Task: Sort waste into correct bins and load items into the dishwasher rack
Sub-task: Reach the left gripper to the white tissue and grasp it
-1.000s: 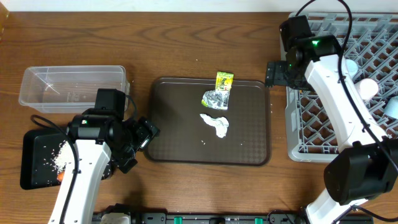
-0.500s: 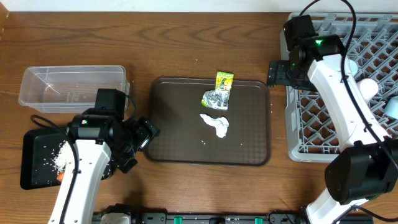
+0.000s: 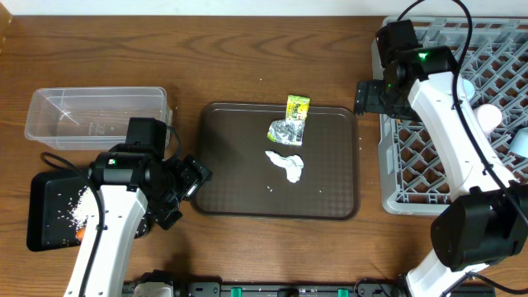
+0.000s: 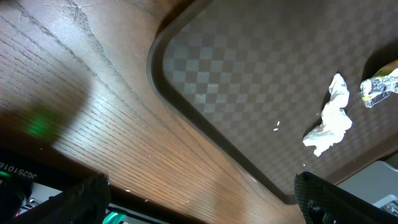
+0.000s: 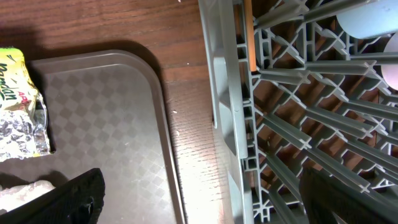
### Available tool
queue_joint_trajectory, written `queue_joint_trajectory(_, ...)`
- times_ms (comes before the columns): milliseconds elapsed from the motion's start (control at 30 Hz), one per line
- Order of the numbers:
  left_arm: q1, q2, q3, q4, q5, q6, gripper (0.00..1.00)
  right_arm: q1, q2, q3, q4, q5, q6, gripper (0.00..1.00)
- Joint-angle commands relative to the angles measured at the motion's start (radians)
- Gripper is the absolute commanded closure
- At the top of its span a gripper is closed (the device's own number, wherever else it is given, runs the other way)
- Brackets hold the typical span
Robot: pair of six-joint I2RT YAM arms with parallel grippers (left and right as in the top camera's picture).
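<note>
Nearest on the left, the black tray (image 3: 41, 198) holds the rice (image 3: 80, 212) and a bit of carrot (image 3: 80, 233). Just right of it the left gripper (image 4: 199, 186) hangs over the near left corner of the brown tray (image 3: 330, 202), fingers spread wide and empty. On that tray lie the tissue (image 3: 286, 166), then the foil (image 3: 285, 131), then the wrapper (image 3: 298, 105) at the far rim, with the clear tub (image 3: 95, 115) far left. Far right, the right gripper (image 5: 202, 183) hovers, fingers wide and empty, between tray and rack (image 3: 386, 165), where a white cup (image 3: 488, 117) sits.
</note>
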Motion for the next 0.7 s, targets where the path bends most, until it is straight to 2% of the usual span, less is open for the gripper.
queue_joint_trajectory(0,-0.003,0.003,0.005,0.004,-0.013,-0.012,0.02,-0.002,-0.022,-0.001,-0.003,0.000,-0.003,0.01)
queue_joint_trajectory(67,-0.003,0.003,0.005,0.071,0.005,-0.044,0.01,-0.002,-0.022,-0.001,-0.003,0.000,-0.003,0.01)
queue_joint_trajectory(133,-0.003,0.003,0.005,0.088,0.081,-0.043,0.10,-0.002,-0.022,-0.001,-0.003,0.000,-0.003,0.01)
queue_joint_trajectory(167,-0.003,0.003,0.005,0.088,0.127,-0.042,0.11,-0.002,-0.022,-0.001,-0.003,0.000,-0.004,0.01)
queue_joint_trajectory(200,-0.004,0.003,0.005,0.088,0.174,-0.042,0.10,-0.002,-0.022,-0.001,-0.003,0.000,-0.003,0.01)
queue_joint_trajectory(267,-0.015,0.003,0.005,0.090,0.241,-0.043,0.01,-0.002,-0.022,-0.001,-0.003,0.000,-0.003,0.01)
queue_joint_trajectory(433,-0.056,0.004,0.005,0.110,0.269,-0.080,0.02,-0.002,-0.022,-0.001,-0.003,0.000,-0.003,0.01)
queue_joint_trajectory(533,-0.130,0.005,0.005,0.227,0.287,-0.011,0.02,-0.002,-0.022,-0.001,-0.003,0.000,-0.003,0.01)
queue_joint_trajectory(667,-0.266,0.026,0.005,0.399,0.221,-0.005,0.02,-0.002,-0.022,-0.001,-0.003,0.000,-0.003,0.01)
